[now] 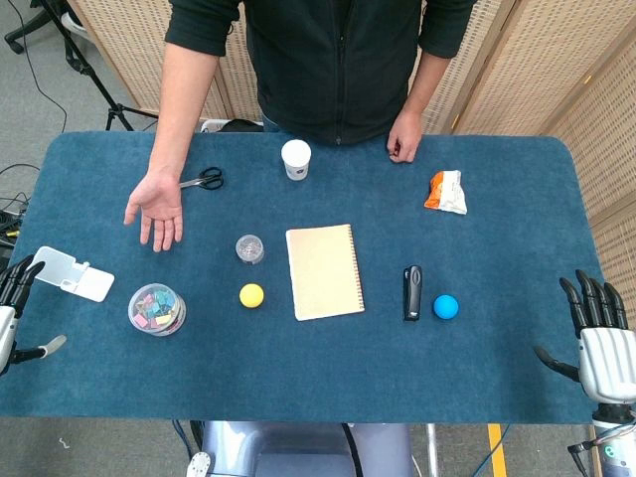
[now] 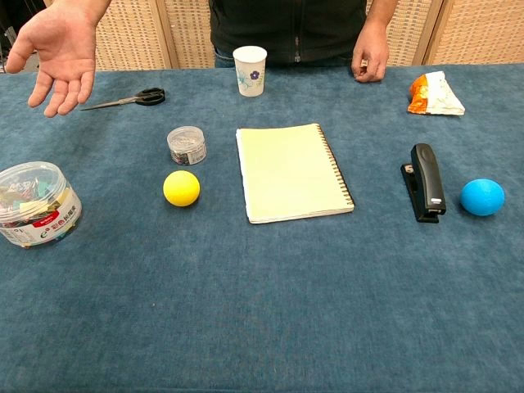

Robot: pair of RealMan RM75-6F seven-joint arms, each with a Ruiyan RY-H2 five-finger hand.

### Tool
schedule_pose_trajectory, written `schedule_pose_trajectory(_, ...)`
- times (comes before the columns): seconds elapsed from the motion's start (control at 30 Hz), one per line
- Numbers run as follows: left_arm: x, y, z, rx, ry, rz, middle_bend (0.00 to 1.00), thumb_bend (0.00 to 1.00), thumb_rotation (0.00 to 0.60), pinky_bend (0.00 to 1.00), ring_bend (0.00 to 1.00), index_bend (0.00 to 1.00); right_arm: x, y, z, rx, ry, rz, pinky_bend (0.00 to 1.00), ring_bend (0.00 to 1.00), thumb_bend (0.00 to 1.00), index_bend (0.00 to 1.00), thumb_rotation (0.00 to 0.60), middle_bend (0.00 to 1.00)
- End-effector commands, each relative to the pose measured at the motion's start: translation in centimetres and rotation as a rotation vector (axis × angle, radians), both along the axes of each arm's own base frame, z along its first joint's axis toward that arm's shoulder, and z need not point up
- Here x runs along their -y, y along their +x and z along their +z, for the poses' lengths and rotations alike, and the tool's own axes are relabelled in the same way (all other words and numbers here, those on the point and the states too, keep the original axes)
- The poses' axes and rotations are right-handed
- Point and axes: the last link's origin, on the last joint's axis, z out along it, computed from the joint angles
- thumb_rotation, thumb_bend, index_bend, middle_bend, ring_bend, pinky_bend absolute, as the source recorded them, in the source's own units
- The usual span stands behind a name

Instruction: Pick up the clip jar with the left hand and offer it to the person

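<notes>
Standing upright on the blue table [image 1: 298,378], clip jar [image 1: 157,309] sits near the left front, lid up, its axis vertical; it is round and squat, so no side-to-side heading can be told. Clear plastic walls show a jumble of coloured clips inside, pink, yellow, green, with a red label on the front in chest view. Nothing touches it.

Left hand [image 1: 14,298] is at the far left table edge, well apart from the jar, fingers spread and released, holding nothing. Right hand [image 1: 594,328] is at the far right edge, fingers straight and apart, also holding nothing.

Person's open hand [image 2: 56,51] hovers palm up beyond the jar, on the left side of the table, near the scissors [image 2: 131,99]. Person's other hand [image 2: 370,53] rests on the far edge.

Containers: small clear jar [image 2: 187,145] stands upright behind the yellow ball [image 2: 181,187], contents dark and too small to tell. Paper cup [image 2: 250,70] stands upright at the far edge, apparently empty.

Other things: white folded stand [image 1: 72,273] lies just beside the clip jar on its left-far side, between jar and left hand. Spiral notebook [image 1: 324,270] lies flat mid-table. Black stapler [image 1: 412,292] lies just left of the blue ball [image 1: 445,306]. Orange-and-white packet [image 1: 447,192] lies far right.
</notes>
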Motion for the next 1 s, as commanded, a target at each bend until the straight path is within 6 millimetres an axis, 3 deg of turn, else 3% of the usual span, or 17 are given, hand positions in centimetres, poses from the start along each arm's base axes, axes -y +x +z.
schedule_pose_trajectory(0.03, 0.0, -0.1, 0.2, -0.004, 0.007, 0.0, 0.0, 0.0, 0.6, 0.0, 0.0, 0.0, -0.1, 0.0, -0.1, 0.002, 0.009, -0.003, 0.0, 0.0, 0.0, 0.0, 0.6, 0.0)
schedule_pose_trajectory(0.53, 1.0, 0.4, 0.3, -0.059, 0.015, -0.024, 0.0, 0.0, 0.6, 0.0, 0.0, 0.0, 0.0, -0.1, -0.1, -0.014, 0.025, -0.019, 0.0, 0.0, 0.0, 0.0, 0.6, 0.0)
schedule_pose_trajectory(0.67, 0.6, 1.2, -1.4, -0.078, -0.084, -0.049, 0.0, 0.0, 0.6, 0.0, 0.0, 0.0, 0.0, -0.1, -0.2, -0.011, 0.029, -0.02, 0.0, 0.0, 0.0, 0.0, 0.6, 0.0)
schedule_pose_trajectory(1.0, -4.1, 4.9, -7.8, -0.221, -0.381, -0.128, 0.0, 0.0, 0.6, 0.0, 0.0, 0.0, 0.1, -0.3, -0.2, -0.006, 0.035, -0.039, 0.0, 0.0, 0.0, 0.0, 0.6, 0.0)
